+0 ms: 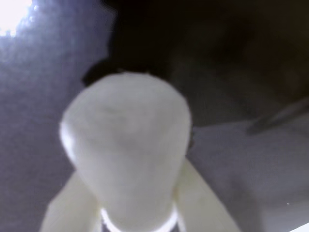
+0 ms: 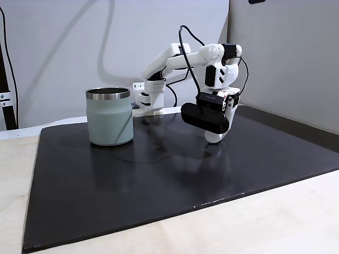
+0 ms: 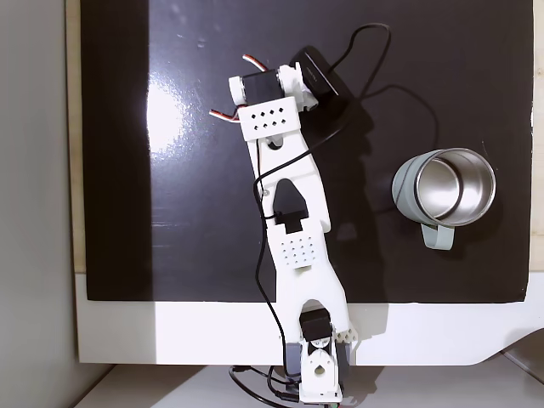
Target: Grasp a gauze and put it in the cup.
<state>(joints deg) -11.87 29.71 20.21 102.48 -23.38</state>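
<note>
Saw the gauze close up and blurred in the wrist view, as a white soft roll standing end-on toward the lens. Caught the gripper closed on it there, with pale fingers pressed against the roll's left and right flanks and no gap visible on either side. Noted the greyish mat surface behind it and glare at top left. Got the wider layout from a fixed view: the gripper was down at the black mat, white tip touching or nearly touching it, under the black camera box. Could not tell roll from white finger plastic at that tip. Placed the cup upright on the same mat, well apart from the claw and to its left in that view, steel rim up. Saw pale wood tabletop along the mat's near edge. Got the plan layout from a fixed view looking down: the arm was stretched up the picture from its base at the bottom edge, with the cup off to its right showing a shiny steel interior. Found the claw end covered by the wrist body in that top-down picture, so could not read the grip there. Put the gauze inside the claw, low near the mat, away from the cup.
</note>
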